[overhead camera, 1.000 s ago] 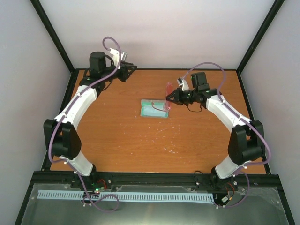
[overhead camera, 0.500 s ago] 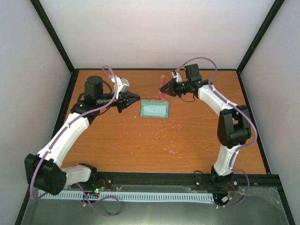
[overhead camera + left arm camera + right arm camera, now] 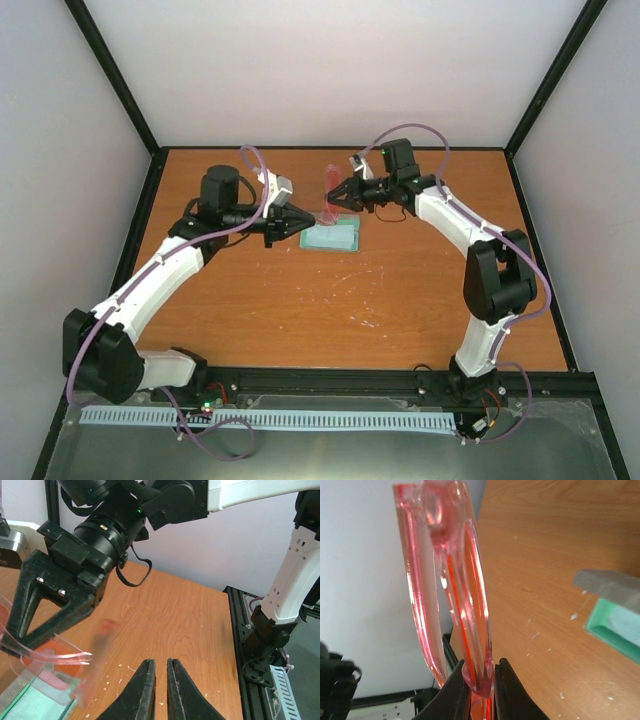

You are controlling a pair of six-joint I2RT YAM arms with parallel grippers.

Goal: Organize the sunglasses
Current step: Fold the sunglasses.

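1. An orange-brown wooden table [image 3: 300,300] stands inside pale walls and a black frame.
2. The right gripper [image 3: 481,682] has its jaws clamped on the middle of the red-orange translucent thin-framed sunglasses [image 3: 455,580].
3. The sunglasses are held in the air near the far left corner of the open grey rectangular case with teal-green lining [image 3: 340,240]. In the right wrist view their long axis runs across the fingertips.
4. The left gripper [image 3: 160,680] hovers just left of the case, jaws nearly together with only a thin gap, gripping nothing.
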